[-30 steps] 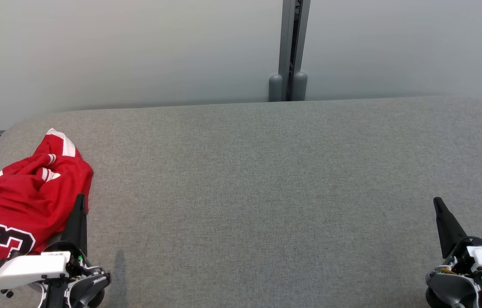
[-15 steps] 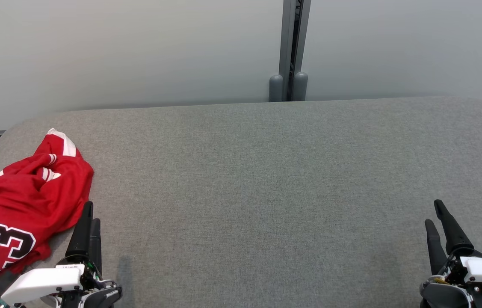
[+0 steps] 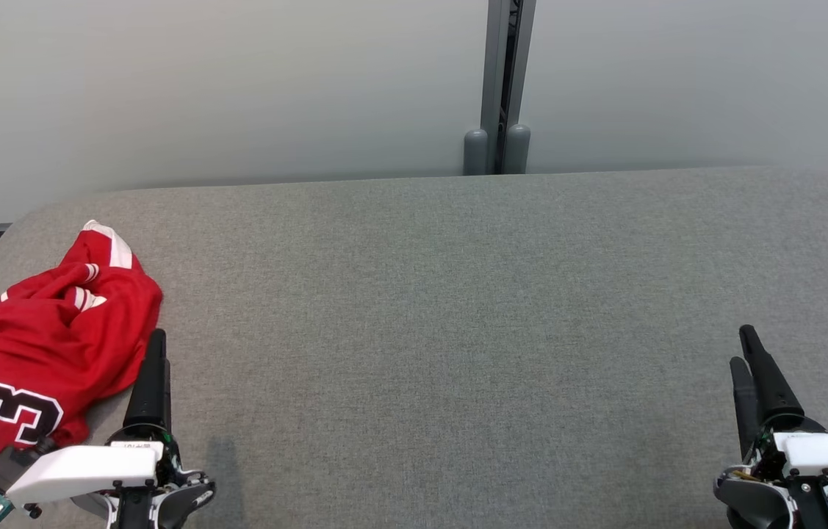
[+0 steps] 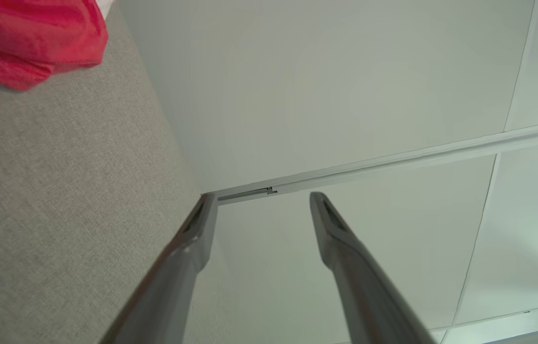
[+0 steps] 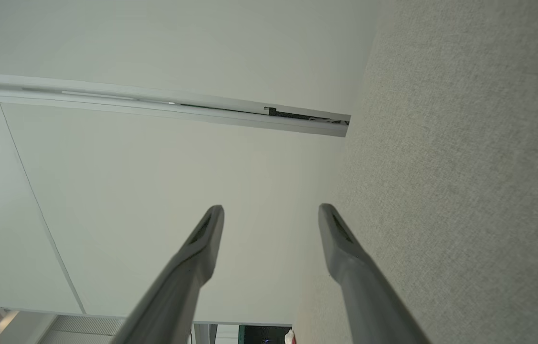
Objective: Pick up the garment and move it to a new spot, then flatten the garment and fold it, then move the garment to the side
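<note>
Moved since a second ago: both grippers went from pressed-together jaws to parted ones. The left one shifted a little to the robot's right, off the cloth it overlapped, and the right one reached slightly further up the head view. The garment lies as it did.
Left gripper (image 3: 159, 351): jaws wide apart with nothing between them. It sits low at the left of the head view, pointing away from the robot over the worktop (image 3: 458, 330). Its own wrist view shows the gap (image 4: 263, 196) holding bare wall and a strip of grey fabric.
Right gripper (image 3: 740, 345): jaws spread wide and holding nothing, at the lower right of the head view, well apart from the cloth. Its wrist view shows the gap (image 5: 271, 208) open against the pale wall, with the worktop (image 5: 464, 167) alongside.
Garment (image 3: 46, 345): a red jersey with white stripes and a black-and-white "23", crumpled in a heap at the left end of the worktop. Its right edge is just beside the left gripper, but they do not touch. A red fold shows in the top left corner of the left wrist view (image 4: 35, 38).
Worktop: grey woven covering with rounded far corners.
Wall (image 3: 237, 88): pale panels behind the worktop, split by a grey upright post (image 3: 499, 88).
</note>
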{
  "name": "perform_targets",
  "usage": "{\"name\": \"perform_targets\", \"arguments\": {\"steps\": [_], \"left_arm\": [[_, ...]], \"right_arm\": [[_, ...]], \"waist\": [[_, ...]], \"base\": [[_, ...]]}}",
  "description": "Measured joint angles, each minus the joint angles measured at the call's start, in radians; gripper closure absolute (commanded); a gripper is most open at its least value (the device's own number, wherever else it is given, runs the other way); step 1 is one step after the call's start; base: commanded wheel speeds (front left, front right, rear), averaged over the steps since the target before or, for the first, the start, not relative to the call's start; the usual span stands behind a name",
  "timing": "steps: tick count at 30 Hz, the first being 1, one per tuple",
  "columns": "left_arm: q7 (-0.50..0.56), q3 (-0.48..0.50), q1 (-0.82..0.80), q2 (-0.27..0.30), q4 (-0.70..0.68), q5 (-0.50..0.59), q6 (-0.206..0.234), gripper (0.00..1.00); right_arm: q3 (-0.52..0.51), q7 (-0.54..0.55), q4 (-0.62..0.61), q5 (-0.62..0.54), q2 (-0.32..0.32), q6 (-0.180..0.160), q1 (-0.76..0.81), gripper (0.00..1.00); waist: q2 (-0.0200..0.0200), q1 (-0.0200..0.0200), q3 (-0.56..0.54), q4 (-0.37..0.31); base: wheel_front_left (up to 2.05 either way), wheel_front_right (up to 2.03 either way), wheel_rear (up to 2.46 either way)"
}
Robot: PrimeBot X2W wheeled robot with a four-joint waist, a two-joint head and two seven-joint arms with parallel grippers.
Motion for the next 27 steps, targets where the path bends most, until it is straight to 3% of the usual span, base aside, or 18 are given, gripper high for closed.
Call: {"name": "perform_targets", "arguments": {"steps": [12, 27], "left_arm": [[-0.046, -0.030, -0.002, 0.002, -0.041, 0.257, 0.028, 0.00], [-0.094, -0.084, 0.000, 0.004, -0.055, 0.609, 0.077, 0.00]], "right_arm": [[0.035, -0.048, -0.032, -0.199, -0.006, 0.000, 0.010, 0.00], [0.060, -0.097, -0.104, -0.645, -0.020, 0.000, 0.016, 0.00]], "waist": [[0.0000, 0.0000, 0.000, 0.003], [0.0000, 0.0000, -0.002, 0.008]], "base": [[0.00, 0.00, 0.00], [0.00, 0.00, 0.00]]}}
